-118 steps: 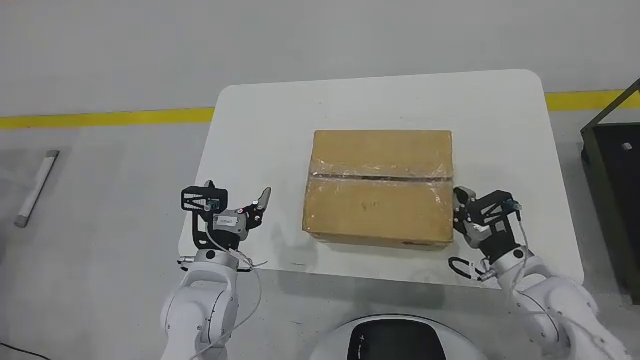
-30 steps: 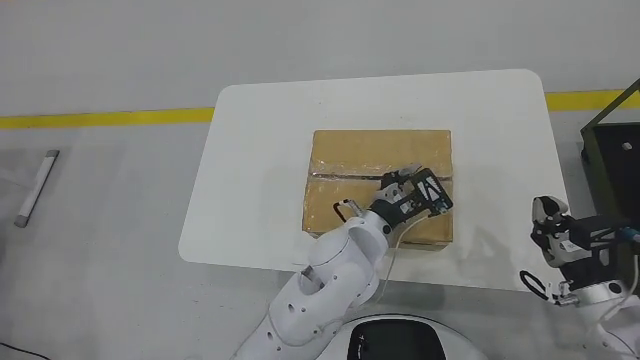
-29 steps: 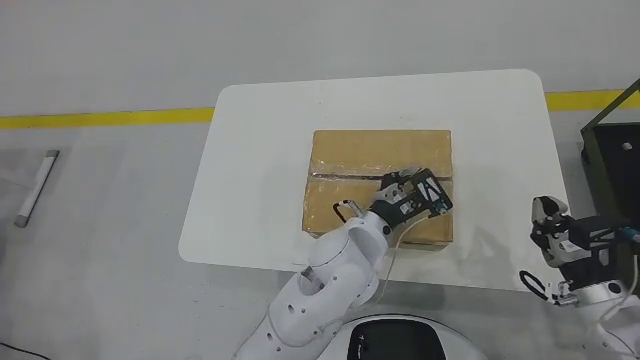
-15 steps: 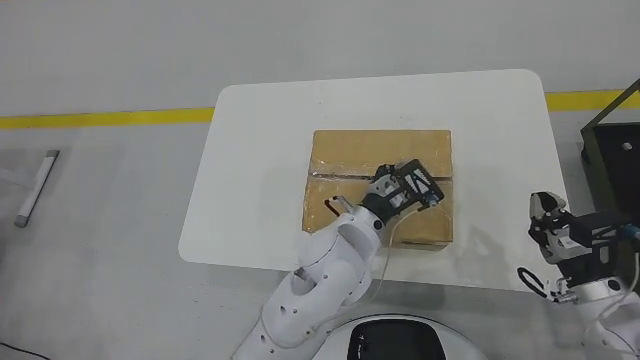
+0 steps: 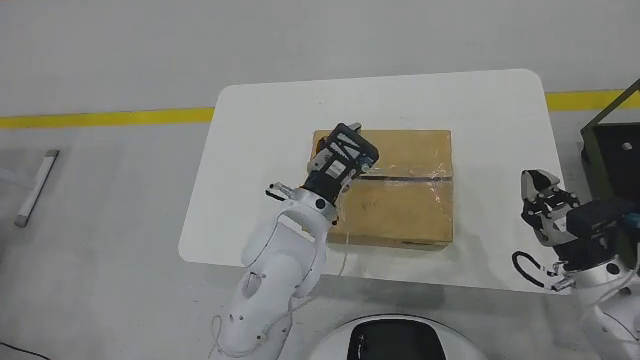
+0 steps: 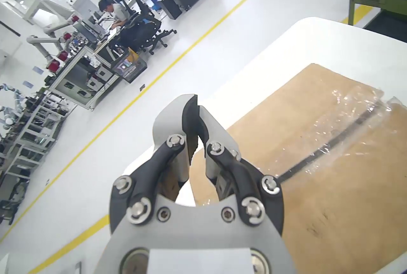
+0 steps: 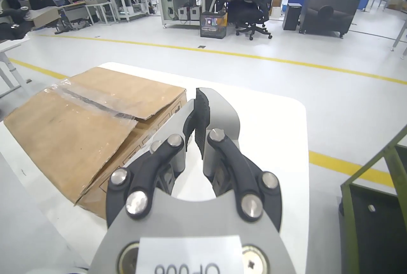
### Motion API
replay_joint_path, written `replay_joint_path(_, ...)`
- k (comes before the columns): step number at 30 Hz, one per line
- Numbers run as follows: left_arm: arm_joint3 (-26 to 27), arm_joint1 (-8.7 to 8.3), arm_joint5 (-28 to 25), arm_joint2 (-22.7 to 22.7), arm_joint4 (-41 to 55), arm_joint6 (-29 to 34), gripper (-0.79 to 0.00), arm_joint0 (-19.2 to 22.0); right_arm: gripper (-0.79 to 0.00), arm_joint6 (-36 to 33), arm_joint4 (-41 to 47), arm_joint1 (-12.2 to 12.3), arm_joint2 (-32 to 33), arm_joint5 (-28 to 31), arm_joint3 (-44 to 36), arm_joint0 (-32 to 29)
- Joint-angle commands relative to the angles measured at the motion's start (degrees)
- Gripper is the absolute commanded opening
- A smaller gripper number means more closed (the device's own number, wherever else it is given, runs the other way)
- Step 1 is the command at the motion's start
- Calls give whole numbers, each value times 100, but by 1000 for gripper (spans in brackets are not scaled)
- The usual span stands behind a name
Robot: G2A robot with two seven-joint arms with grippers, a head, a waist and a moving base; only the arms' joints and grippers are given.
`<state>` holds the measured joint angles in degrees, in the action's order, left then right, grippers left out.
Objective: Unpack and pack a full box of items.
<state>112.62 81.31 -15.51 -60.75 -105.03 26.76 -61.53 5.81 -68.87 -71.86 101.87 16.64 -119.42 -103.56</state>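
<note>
A brown cardboard box (image 5: 400, 200) lies flat in the middle of the white table (image 5: 250, 170), with clear tape (image 5: 410, 173) along its top seam. My left gripper (image 5: 347, 142) is shut, with nothing in it, above the box's far left corner, just past the left end of the seam. In the left wrist view the gripper (image 6: 192, 116) points past the box (image 6: 318, 160) and its crinkled tape (image 6: 346, 132). My right gripper (image 5: 540, 190) is shut and empty off the box's right side; from there the box (image 7: 73, 129) shows its near flap slightly raised at the right end.
A green metal cart (image 5: 612, 160) stands on the floor just right of the table, close to my right arm (image 7: 369, 192). Yellow floor lines run behind the table. White tabletop shows on all sides of the box.
My left gripper has travelled along the taped seam from the box's right end to its left end. My right gripper has shifted slightly near the table's right edge.
</note>
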Motion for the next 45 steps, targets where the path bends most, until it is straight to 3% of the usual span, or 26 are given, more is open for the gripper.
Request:
replay_joint_path(1, 98, -4, -290, 182, 94, 21, -486, -160, -785, -62, 95, -3, 50, -74, 102, -36)
replay_joint_path(3, 145, -1, -461, 360, 186, 49, -465, -286, -785, -120, 223, -7, 127, -156, 162, -93)
replay_joint_path(4, 118, 1, -553, 466, 207, 81, -369, -345, -785, -138, 252, -8, 174, -184, 180, -130)
replay_joint_path(5, 94, 4, -638, 567, 196, 99, -163, -378, -785, -143, 273, -8, 225, -209, 191, -171)
replay_joint_path(6, 39, 6, -712, 657, 173, 120, -25, -401, -785, -150, 305, -9, 266, -223, 205, -214)
replay_joint_path(7, -20, 9, -788, 736, 148, 142, 0, -404, -785, -151, 334, -9, 305, -227, 204, -253)
replay_joint_path(10, -243, 22, -967, 929, 45, 155, 0, -336, -785, -128, 376, -12, 397, -239, 194, -368)
replay_joint_path(21, -1163, 182, -596, 1301, -156, -45, -18, 313, -785, 72, 204, -23, 421, -188, 11, -587)
replay_joint_path(27, -1526, 264, -361, 1406, -310, -23, -175, 581, -785, 135, 183, -32, 372, -193, -26, -613)
replay_joint_path(29, -1597, 280, -303, 1421, -361, -27, -262, 609, -785, 133, 185, -34, 356, -200, -24, -611)
replay_joint_path(37, -1613, 295, -372, 1422, -605, -22, -317, 614, -785, 60, 274, -46, 320, -268, -23, -594)
replay_joint_path(45, -1552, 291, -414, 1376, -821, -164, -440, 539, -785, -70, 379, -56, 279, -347, -7, -554)
